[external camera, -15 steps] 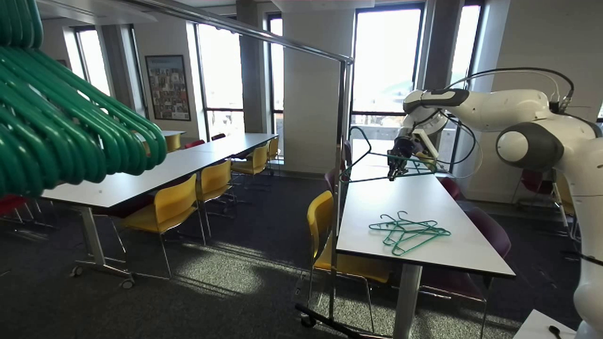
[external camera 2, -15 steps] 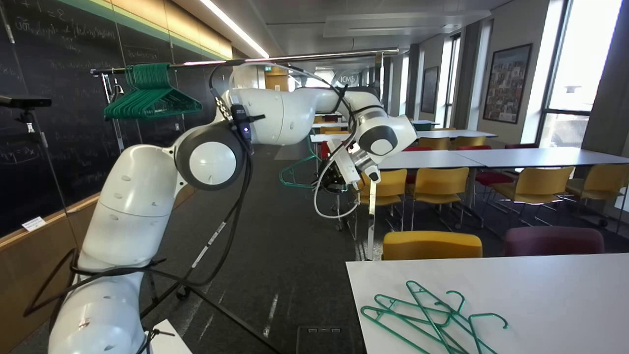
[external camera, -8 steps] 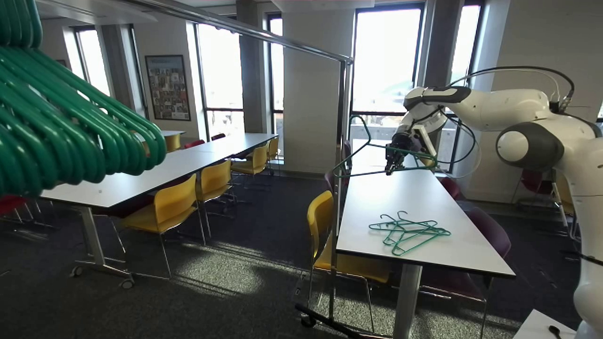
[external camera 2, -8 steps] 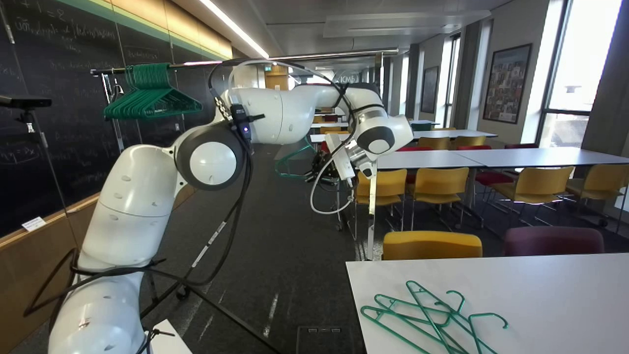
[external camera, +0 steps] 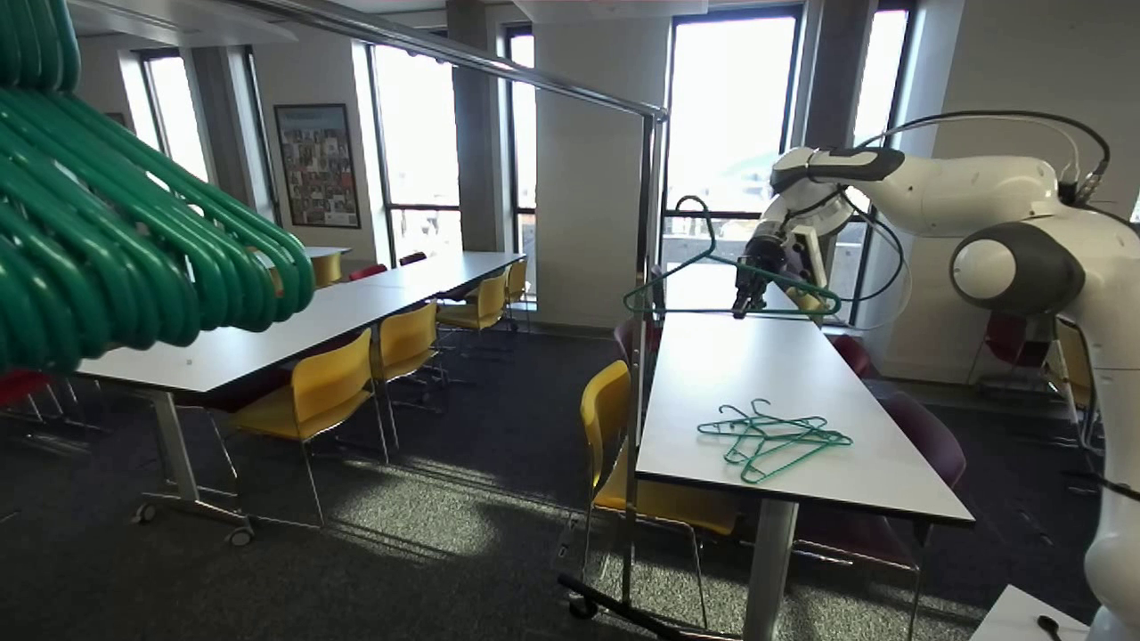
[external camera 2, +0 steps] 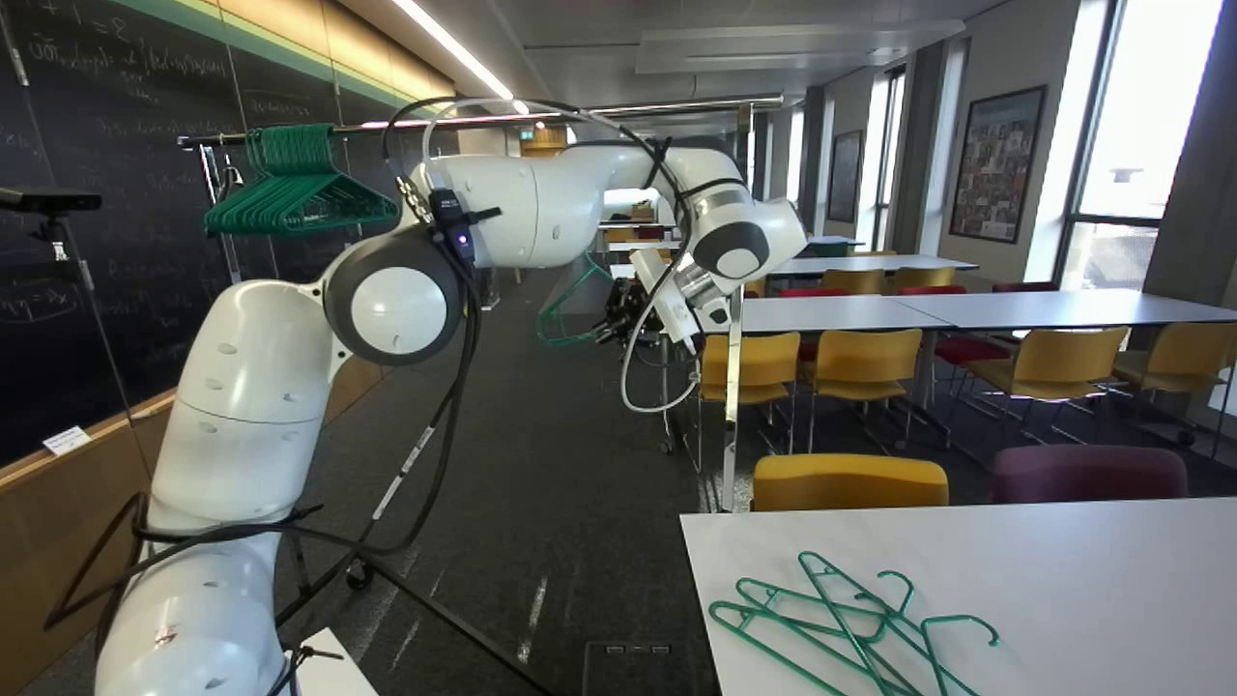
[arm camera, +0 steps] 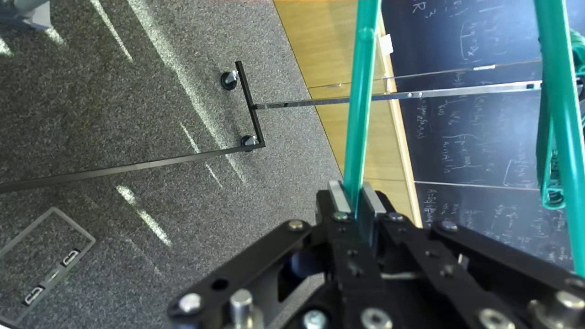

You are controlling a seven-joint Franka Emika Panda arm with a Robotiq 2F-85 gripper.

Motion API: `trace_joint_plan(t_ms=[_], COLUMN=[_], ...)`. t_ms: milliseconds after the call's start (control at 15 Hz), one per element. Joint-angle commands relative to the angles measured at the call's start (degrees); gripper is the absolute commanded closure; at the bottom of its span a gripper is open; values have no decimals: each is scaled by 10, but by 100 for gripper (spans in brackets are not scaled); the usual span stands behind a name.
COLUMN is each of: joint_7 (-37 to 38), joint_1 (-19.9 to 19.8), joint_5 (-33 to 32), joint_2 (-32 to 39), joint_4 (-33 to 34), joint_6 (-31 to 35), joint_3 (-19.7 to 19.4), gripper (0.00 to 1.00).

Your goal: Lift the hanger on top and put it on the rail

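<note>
My gripper (arm camera: 358, 196) is shut on a green plastic hanger (arm camera: 361, 114), with its bottom bar between the fingertips. In an exterior view the held hanger (external camera: 690, 311) is nearly upright, hook up and bar level, above the far table part, with my gripper (external camera: 746, 303) near mid-bar. Another exterior view shows the hanger (external camera 2: 570, 338) partly hidden behind my gripper (external camera 2: 617, 327). The metal rail (external camera: 534, 78) is above the hanger's hook in the picture and also spans the other exterior view (external camera 2: 696, 105). The hook is out of the wrist view.
Several green hangers (external camera 2: 300, 193) hang at one rail end, large in an exterior view (external camera: 134, 223). Loose green hangers (external camera: 775, 436) lie piled on the white table (external camera: 891, 485). The rail's upright post (external camera: 648, 267) is close to the held hanger. Yellow chairs (external camera: 610, 401) stand beside the table.
The arm and gripper have risen. The held hanger has gone up and turned, so its hook points more upward and its bar is level. The table pile has not moved.
</note>
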Motion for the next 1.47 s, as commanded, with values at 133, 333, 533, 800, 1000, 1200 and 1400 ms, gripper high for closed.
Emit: trace_joint_plan(t_ms=[133,333,533,800,1000,1200,1400], joint_7=[-59,-80,-82,-79,-51,8,93], joint_1=[-1,-1,-1,3,24,58,104], joint_5=[-19,-29,-29,-20,29,77,77], joint_2=[-26,-37,-37,-33,-29,-25,-14], joint_4=[-2,-3,-6,3,39,82,123], joint_6=[-3,-4,-4,0,46,159,295], joint_3=[0,0,0,5,22,38,46], gripper=[90,90,90,98,98,98,98])
